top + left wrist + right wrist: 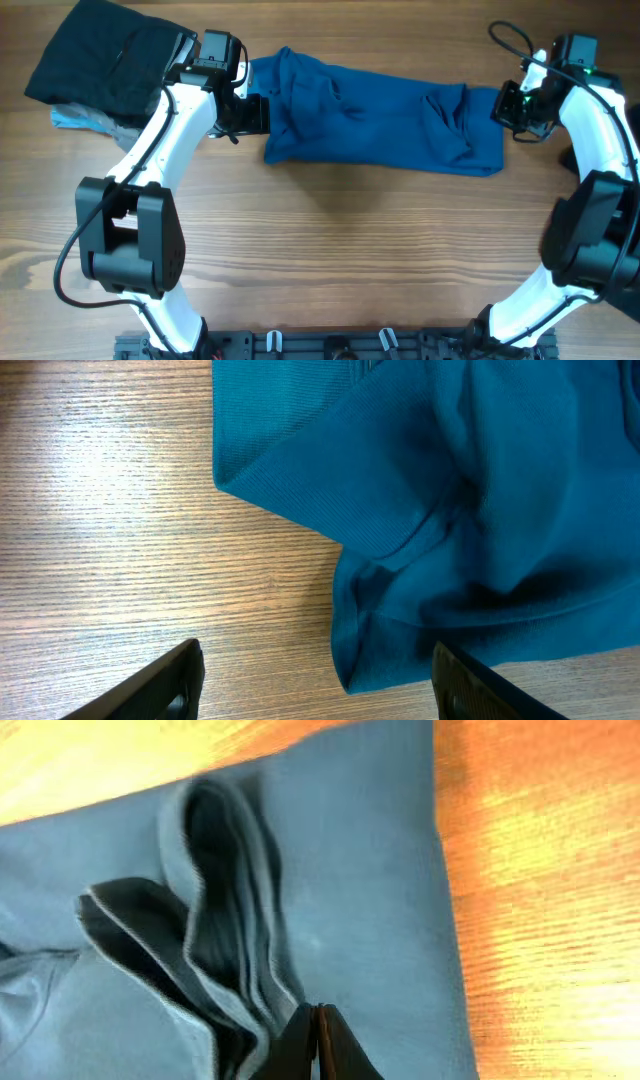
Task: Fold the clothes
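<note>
Blue shirt [385,125] lies bunched lengthwise — left gripper [315,665] gapes empty, right gripper [318,1025] sits pinched closed, perhaps on a hem; both should grip corners squarely before folding.

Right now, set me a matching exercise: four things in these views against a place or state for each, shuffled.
Things:
1. blue shirt
2. black garment
3. left end effector
4. right end effector

Places or states:
A. shut
B. open
C. piled at the far left
D. lying between both end effectors

Pairs: 1-D, 2-C, 3-B, 4-A
</note>
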Robot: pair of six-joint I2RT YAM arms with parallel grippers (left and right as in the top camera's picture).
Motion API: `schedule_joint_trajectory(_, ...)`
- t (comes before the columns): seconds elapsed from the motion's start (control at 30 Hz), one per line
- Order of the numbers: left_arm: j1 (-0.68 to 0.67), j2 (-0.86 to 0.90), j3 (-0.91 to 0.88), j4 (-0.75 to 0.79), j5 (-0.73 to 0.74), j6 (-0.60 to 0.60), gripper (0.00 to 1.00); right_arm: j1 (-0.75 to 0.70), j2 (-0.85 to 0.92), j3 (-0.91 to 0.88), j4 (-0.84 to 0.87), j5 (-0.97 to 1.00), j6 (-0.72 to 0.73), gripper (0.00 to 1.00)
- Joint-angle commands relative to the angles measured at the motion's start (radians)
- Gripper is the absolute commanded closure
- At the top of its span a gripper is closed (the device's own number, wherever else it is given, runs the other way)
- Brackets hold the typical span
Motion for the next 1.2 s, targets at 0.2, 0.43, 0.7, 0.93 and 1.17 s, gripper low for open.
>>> schedule_joint_trajectory(0.2, 0.001, -0.019, 0.003, -0.004, 0.012, 0.002, 0.27, 0.208, 0.157, -0.028, -0.039, -0.286, -0.14, 0.96)
schedule_joint_trajectory(0.43, 0.001, -0.019, 0.003, -0.009, 0.012, 0.002, 0.27, 0.296, 0.037, 0.018, -0.037, -0.153, -0.188, 0.96)
schedule_joint_trajectory(0.7, 0.001, -0.019, 0.003, -0.011, 0.012, 0.002, 0.26, 0.143, 0.024, -0.013, -0.009, 0.045, 0.084, 0.96)
schedule_joint_trajectory(0.93, 0.001, -0.019, 0.003, -0.002, 0.034, 0.002, 0.2, 0.237, 0.164, -0.087, 0.146, -0.188, 0.162, 0.96)
schedule_joint_trajectory(1.17, 0.007, -0.019, 0.003, -0.004, 0.05, 0.002, 0.02, 0.298, 0.1, -0.055, 0.179, -0.317, -0.064, 0.96)
